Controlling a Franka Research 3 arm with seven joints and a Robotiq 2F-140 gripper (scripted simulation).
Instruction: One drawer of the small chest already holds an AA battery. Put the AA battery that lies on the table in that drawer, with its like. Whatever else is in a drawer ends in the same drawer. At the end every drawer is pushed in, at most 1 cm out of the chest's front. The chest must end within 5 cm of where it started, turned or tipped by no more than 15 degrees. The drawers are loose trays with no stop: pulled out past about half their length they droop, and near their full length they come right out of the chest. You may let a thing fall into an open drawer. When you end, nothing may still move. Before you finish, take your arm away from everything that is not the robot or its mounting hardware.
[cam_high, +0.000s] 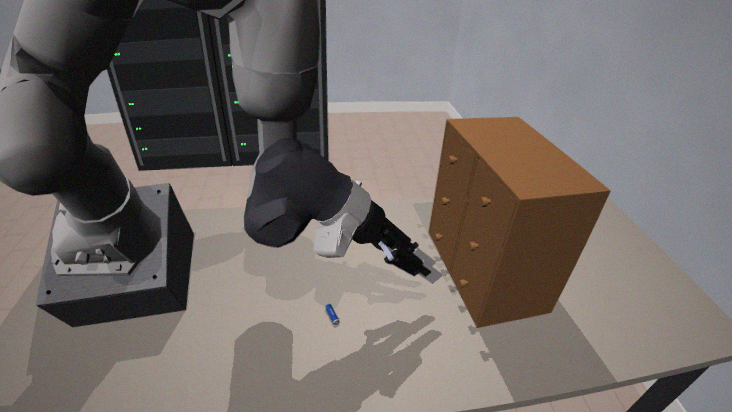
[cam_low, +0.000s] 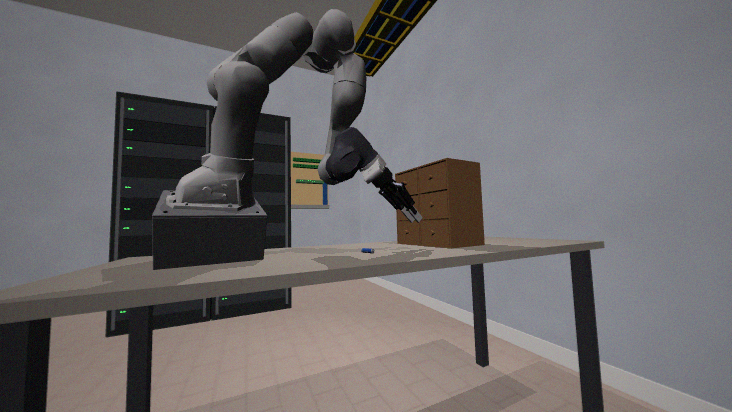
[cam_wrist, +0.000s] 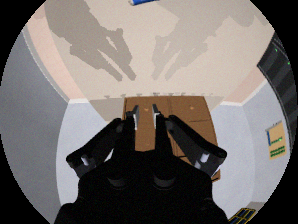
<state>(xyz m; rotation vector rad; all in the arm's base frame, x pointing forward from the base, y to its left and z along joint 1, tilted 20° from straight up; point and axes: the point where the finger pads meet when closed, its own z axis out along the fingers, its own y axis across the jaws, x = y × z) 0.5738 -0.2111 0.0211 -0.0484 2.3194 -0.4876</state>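
The brown chest (cam_high: 532, 168) (cam_low: 463, 199) (cam_wrist: 189, 112) stands at the right side of the table. It has two columns of three drawers with small knobs, and all look pushed in. The blue AA battery (cam_high: 331, 313) (cam_low: 367, 250) lies on the table, well in front of the chest and apart from it. My gripper (cam_high: 424, 270) (cam_low: 417, 217) (cam_wrist: 145, 110) slants down toward the chest's front and stops a little short of the lower drawers, above the table. Its fingers are drawn close together with a narrow gap, and nothing is between them.
The robot's dark base block (cam_high: 112, 286) (cam_low: 207, 237) stands at the left of the table (cam_high: 640, 307). A server rack (cam_high: 169, 102) stands behind the table. The table's right and front edges are well away from the chest.
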